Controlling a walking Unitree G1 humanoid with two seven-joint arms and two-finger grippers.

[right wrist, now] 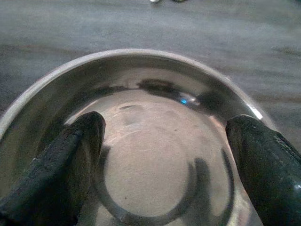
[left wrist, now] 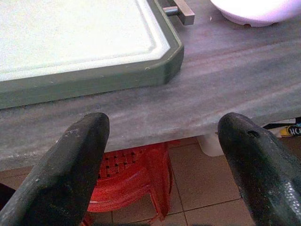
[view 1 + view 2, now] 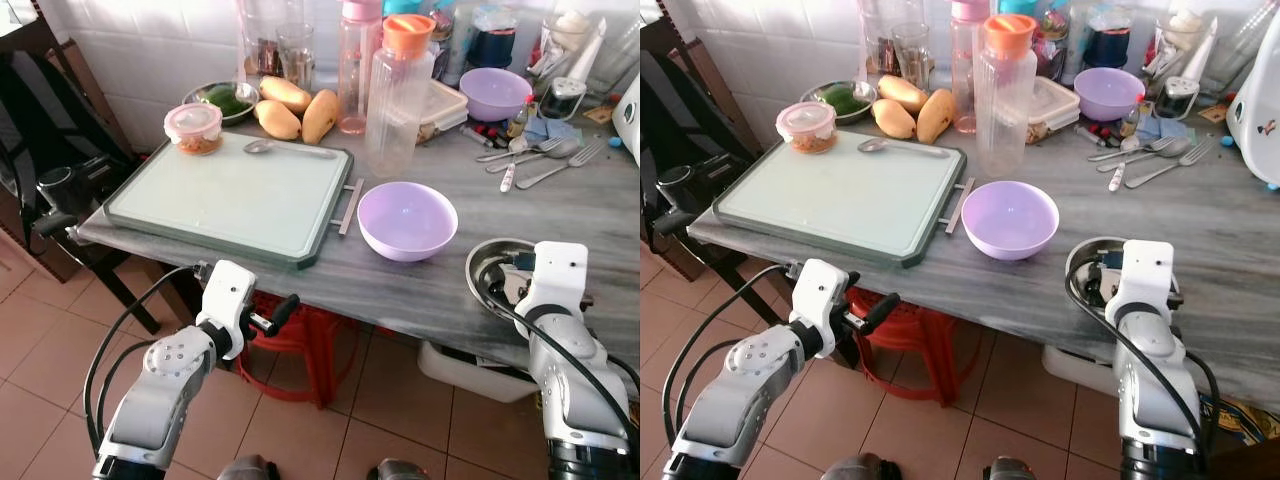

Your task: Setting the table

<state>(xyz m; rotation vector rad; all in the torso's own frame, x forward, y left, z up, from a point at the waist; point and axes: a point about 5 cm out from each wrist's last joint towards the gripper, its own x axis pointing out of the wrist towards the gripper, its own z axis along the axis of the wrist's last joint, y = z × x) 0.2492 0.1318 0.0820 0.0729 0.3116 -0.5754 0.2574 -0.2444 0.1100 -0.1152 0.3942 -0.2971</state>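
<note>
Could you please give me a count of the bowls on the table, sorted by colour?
Purple bowls: 2, one beside the tray and one at the back.
Steel bowls: 2, one under the right gripper, seen also at, and one at the back holding something green.
Total: 4 bowls.

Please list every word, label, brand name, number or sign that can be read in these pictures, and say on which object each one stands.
No text can be read in any view.
White appliance at the table's far right: a small coloured mark, too small to read.
Jars and bottles at the back: labels too blurred to read.
Small container with the pink lid: no print visible.
Clear bottle with the orange cap: no print visible.
</note>
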